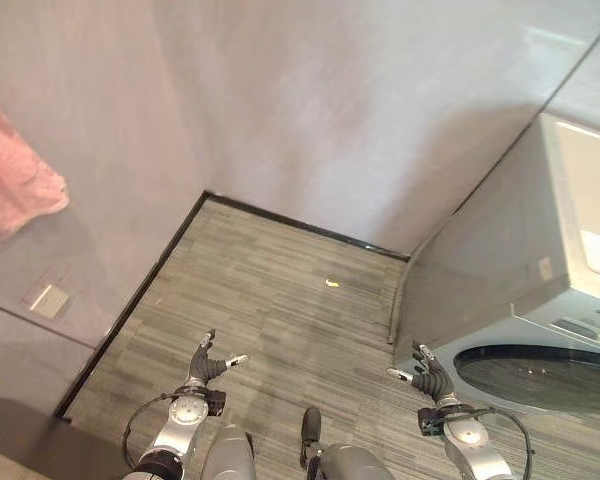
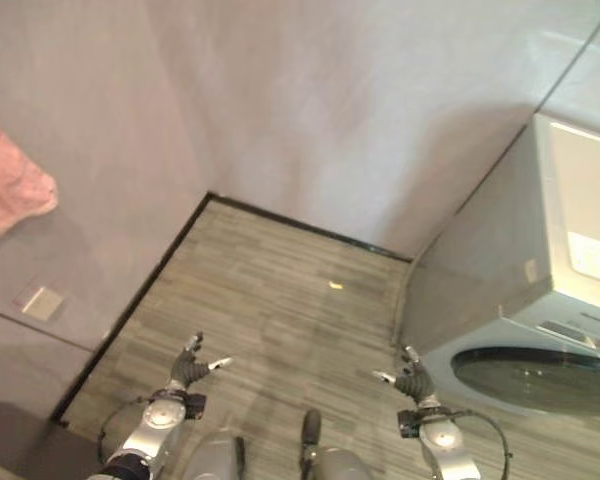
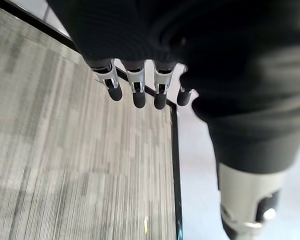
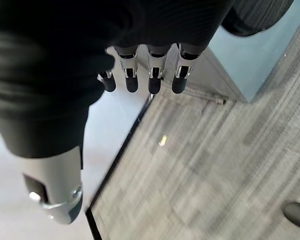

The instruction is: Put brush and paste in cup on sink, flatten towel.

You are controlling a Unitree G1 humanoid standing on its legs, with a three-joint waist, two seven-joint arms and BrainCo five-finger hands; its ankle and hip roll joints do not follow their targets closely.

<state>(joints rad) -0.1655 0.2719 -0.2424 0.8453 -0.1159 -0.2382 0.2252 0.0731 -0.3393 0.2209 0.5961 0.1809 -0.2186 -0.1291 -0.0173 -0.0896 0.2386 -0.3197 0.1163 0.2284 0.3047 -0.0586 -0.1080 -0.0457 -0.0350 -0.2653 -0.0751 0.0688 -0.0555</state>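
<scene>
Towel (image 1: 15,180), pink, is seen hanging against the wall at the left edge of the left eye view, well apart from both hands. Low over the grey floor (image 1: 280,300), the left hand (image 1: 208,366) and right hand (image 1: 428,374) are held empty. Each wrist view shows fingers (image 3: 136,89) extended loosely, nothing grasped; a washing machine (image 1: 540,300) stands at right.

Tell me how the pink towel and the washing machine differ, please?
The pink towel is soft cloth hanging against the wall on the robot's left; the washing machine is a hard white box standing on the floor at its right. The towel looks bunched and rumpled, while the machine has flat panels and a dark round door. Both sit apart from the robot's open left hand and right hand.
</scene>
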